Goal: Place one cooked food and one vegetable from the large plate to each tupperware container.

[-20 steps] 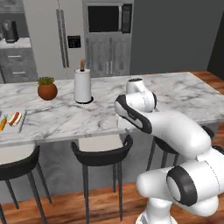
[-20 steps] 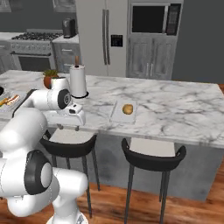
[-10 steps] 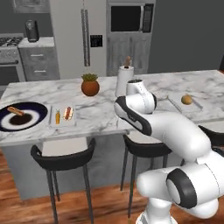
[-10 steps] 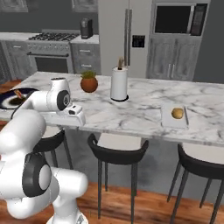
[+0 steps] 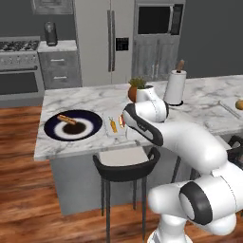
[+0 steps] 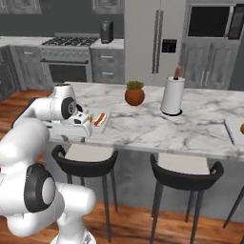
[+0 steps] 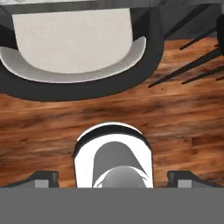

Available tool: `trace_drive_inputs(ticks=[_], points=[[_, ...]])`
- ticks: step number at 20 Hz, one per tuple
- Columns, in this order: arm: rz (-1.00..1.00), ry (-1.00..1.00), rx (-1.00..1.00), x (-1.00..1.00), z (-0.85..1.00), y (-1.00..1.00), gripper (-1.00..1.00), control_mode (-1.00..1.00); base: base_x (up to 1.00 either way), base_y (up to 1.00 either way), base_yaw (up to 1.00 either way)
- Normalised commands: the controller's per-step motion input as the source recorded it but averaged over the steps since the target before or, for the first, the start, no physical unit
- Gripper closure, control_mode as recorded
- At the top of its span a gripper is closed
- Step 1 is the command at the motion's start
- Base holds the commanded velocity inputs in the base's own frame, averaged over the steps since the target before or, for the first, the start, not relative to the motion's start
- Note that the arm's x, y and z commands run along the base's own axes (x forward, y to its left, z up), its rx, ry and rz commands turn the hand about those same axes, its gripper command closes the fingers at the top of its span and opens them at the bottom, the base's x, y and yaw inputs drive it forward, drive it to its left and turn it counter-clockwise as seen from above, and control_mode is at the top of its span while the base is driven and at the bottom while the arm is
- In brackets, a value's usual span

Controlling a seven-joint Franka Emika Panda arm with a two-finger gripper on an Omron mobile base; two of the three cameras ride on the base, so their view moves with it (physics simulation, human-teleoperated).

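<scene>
writing: none legible | plate (image 5: pixel 71 127) — table's (image 5: pixel 95 102) left end, one browned piece on it | tub (image 5: pixel 115 126) just right of plate, near front edge — holds sausage and carrot | second tub (image 6: pixel 233 131) — right end | pincer (image 7: pixel 112 177) released, over stool (image 7: pixel 74 48) and floor

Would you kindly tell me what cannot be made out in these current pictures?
- Left base view: the shallow translucent tupperware container beside the round dark navy plate is partly covered by the white arm; its contents read as small orange and red blurs.
- Left base view: a second pale tray is cut off by the right edge.
- Right base view: the arm hides the plate.
</scene>
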Motion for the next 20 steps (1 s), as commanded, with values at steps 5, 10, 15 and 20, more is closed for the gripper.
trace_drive_inputs(ticks=[5,10,15,20], points=[[0.0,0.0,0.0,0.0,0.0,0.0,-1.0,1.0,0.44,0.78,-0.06],[0.0,0.0,0.0,0.0,0.0,0.0,-1.0,1.0,0.46,0.65,-0.01],[0.0,0.0,0.0,0.0,0.0,0.0,-1.0,1.0,0.43,0.52,0.0],[0.0,0.0,0.0,0.0,0.0,0.0,-1.0,1.0,0.37,0.41,0.0]])
